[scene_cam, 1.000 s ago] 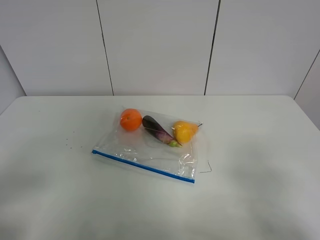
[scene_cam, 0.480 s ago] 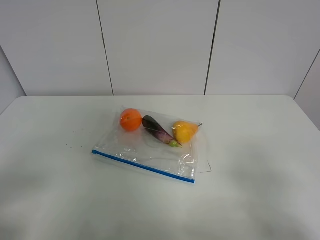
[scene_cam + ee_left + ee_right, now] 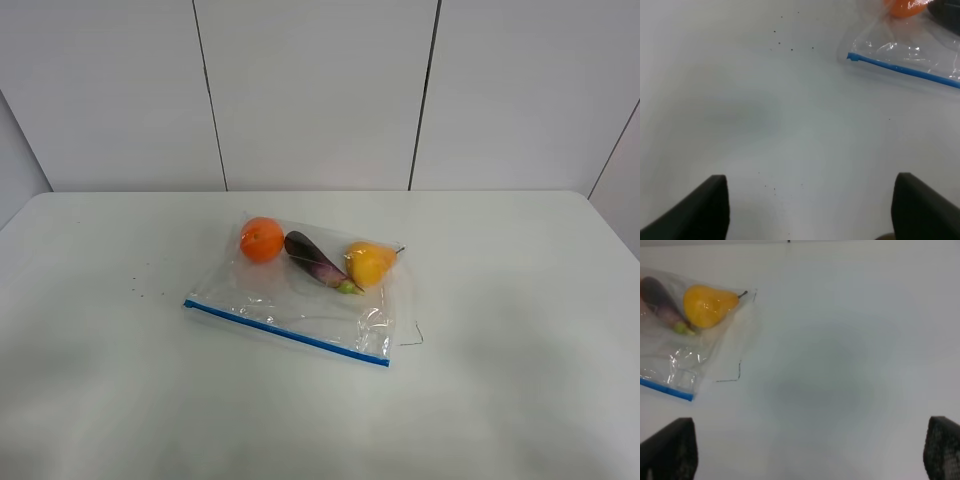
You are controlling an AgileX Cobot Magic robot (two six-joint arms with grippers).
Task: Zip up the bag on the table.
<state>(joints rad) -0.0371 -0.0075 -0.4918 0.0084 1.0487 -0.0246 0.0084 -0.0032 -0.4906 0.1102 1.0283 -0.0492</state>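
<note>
Bag [image 3: 300, 292] lies flat near mid-table [image 3: 520, 380], position unchanged from a second ago. Blue zip strip [image 3: 285, 332] runs along its near edge; orange [image 3: 262, 240], aubergine [image 3: 314, 259] and yellow pear [image 3: 368, 263] sit at the far side. Left gripper [image 3: 810, 210] and right gripper [image 3: 810, 455] hang spread wide over bare table, holding nothing, well apart from it.

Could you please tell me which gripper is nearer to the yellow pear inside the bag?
Right. The right gripper views the pear directly; the left gripper faces the zip strip's opposite end, pear unseen.
</note>
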